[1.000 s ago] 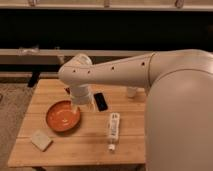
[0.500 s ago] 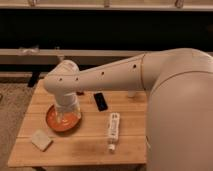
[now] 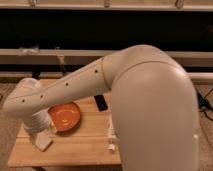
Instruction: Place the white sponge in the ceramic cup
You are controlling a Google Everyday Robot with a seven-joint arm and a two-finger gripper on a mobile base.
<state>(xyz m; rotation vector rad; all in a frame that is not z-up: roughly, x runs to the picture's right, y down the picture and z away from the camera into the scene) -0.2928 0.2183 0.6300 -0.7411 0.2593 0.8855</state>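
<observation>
**Robot Arm Bows Over Sponge at Desk's Front-Left Corner**

The robot's pale arm (image 3: 75, 89) sweeps from its bulky body (image 3: 155, 115) on the right across the wooden desk (image 3: 80, 149). It bends downward at the left edge, which puts the gripper (image 3: 42, 134) directly over the white sponge (image 3: 44, 143). The sponge lies flat on the wood near the front-left corner, just beside the orange bowl (image 3: 65, 118) and outside it.

The steep pose looks like the approach to a pick, the first step of a job that ends with the sponge in the ceramic cup. The gripper hangs well above the pad, and the two are not touching. The gripper is part open and has hold of nothing, though the wrist casing covers its working end. The pad appears to rest on the desk, so the lift is judged not yet done.

The ceramic cup is nowhere in view. The arm and body blot out the whole right side of the desk and much of its back edge, and the cup may stand behind them.

A dark flat object (image 3: 101, 103), too indistinct to name, shows near the desk's middle beneath the arm. A long white tube (image 3: 111, 136) pokes out toward the front edge, partly cut off by the robot's body.
</observation>
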